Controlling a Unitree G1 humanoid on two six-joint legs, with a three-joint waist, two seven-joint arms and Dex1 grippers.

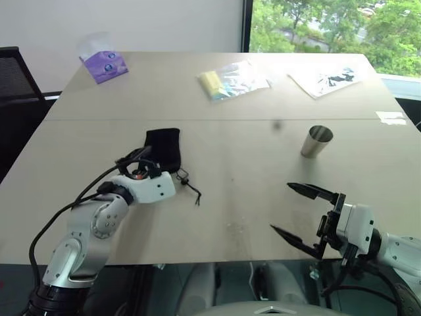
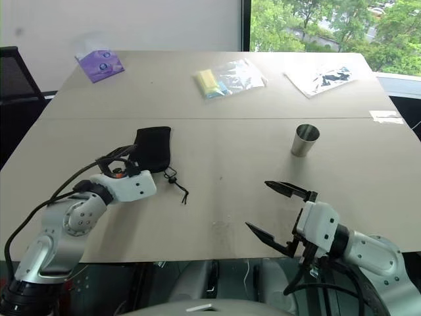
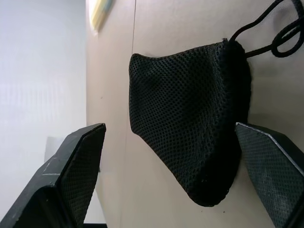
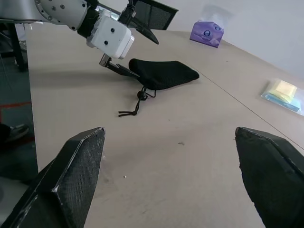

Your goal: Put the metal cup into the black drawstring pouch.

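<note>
The black drawstring pouch [image 1: 164,146] lies flat on the left half of the table, with its cord and toggle [image 1: 189,185] trailing toward the near edge. My left gripper [image 3: 169,127] is open, and its two fingers stand on either side of the pouch's near end; whether they touch the fabric I cannot tell. The metal cup [image 1: 317,141] stands upright on the right half of the table, well away from the pouch and from both grippers. Over the near right edge, my right gripper [image 1: 281,207] hangs wide open and empty, a good way short of the cup.
A purple packet [image 1: 103,66] lies at the far left. At the far middle is a clear bag with a yellow item [image 1: 227,80], and at the far right a printed plastic bag [image 1: 327,80]. A white label [image 1: 393,118] sticks near the right edge. A black chair [image 1: 13,85] stands left of the table.
</note>
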